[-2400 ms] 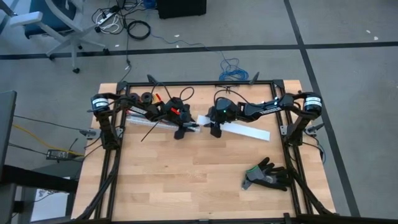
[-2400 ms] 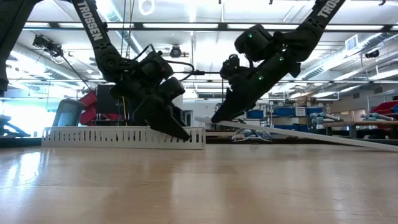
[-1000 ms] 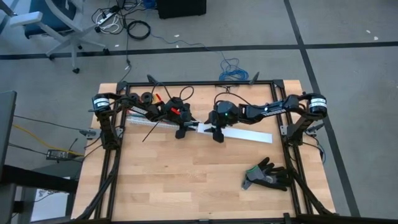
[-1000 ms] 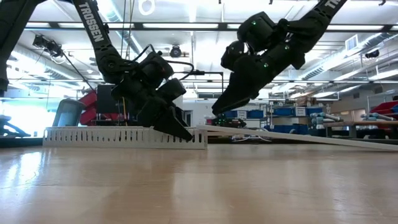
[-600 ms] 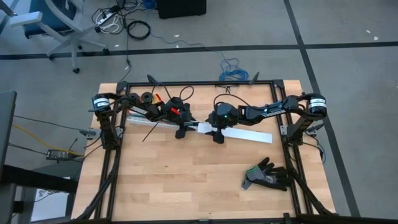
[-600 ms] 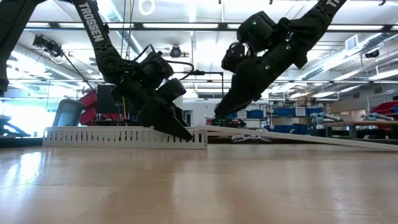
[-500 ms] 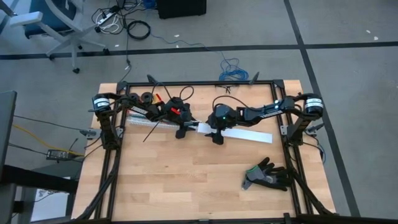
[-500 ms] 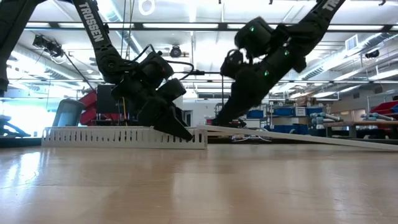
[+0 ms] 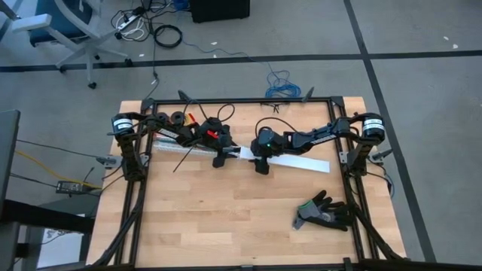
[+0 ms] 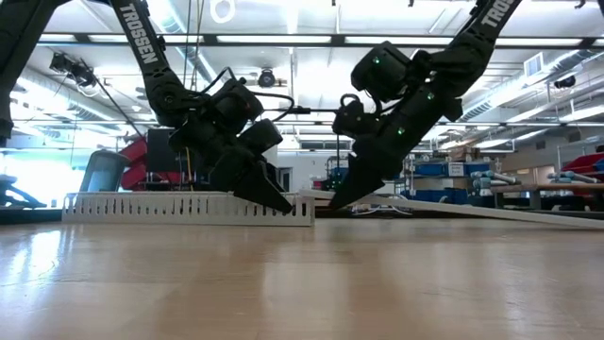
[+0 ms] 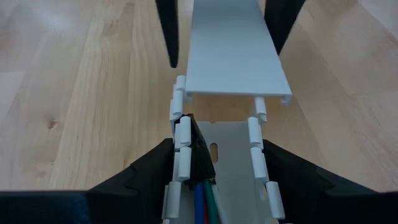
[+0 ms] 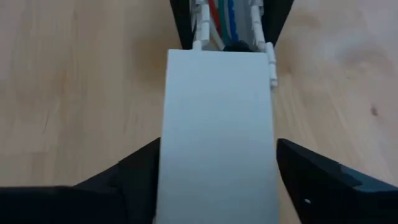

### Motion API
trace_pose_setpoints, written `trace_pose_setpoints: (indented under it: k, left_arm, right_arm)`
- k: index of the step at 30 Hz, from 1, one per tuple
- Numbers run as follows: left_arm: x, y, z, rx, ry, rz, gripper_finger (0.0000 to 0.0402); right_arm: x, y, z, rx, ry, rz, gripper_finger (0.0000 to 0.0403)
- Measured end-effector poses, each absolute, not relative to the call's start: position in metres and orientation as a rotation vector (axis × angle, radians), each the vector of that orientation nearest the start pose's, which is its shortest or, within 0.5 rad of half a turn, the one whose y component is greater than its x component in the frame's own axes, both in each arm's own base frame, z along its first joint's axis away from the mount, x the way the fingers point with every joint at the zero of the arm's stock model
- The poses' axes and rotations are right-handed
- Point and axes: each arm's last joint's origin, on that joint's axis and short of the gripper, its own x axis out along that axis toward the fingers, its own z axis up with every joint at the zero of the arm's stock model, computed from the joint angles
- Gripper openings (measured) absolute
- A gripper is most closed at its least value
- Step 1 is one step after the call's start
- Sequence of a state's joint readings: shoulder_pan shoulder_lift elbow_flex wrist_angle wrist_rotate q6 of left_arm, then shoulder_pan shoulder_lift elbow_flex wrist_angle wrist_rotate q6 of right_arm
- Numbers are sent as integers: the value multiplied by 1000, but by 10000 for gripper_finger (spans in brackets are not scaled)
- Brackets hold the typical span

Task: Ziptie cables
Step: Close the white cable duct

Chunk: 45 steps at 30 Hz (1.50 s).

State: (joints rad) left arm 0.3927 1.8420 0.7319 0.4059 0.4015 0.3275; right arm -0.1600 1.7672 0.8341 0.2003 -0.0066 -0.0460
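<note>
We see a pale wood-grain surface (image 9: 226, 218) in butcher-block strips, framed in black. The slotted duct (image 10: 189, 208) is white with a row of dark slits, and the flat duct cover (image 12: 217, 130) is plain white. Inside the duct the cables (image 11: 202, 202) show blue, red and green. The ziptie (image 9: 181, 159) is black. A glove (image 9: 324, 212) is black with a green-grey cuff. Both arms are black; the right tool (image 9: 260, 164) carries a small green light.
</note>
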Motion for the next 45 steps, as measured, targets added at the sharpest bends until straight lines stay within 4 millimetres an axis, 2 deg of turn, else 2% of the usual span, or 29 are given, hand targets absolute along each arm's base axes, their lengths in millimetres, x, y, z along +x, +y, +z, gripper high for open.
trace_pose_setpoints:
  k: [6, 26, 35, 45]
  left_arm:
    - [305, 114, 104, 41, 638, -113, 230]
    - [305, 114, 104, 42, 638, -113, 230]
    - [305, 114, 104, 44, 638, -113, 230]
    - [305, 114, 104, 44, 637, -113, 230]
  right_arm:
    - [333, -53, 136, 15, 741, -109, 214]
    - [333, -53, 136, 25, 742, -109, 216]
    - [331, -52, 153, 35, 684, -116, 219]
    - [327, -58, 150, 33, 723, -127, 225]
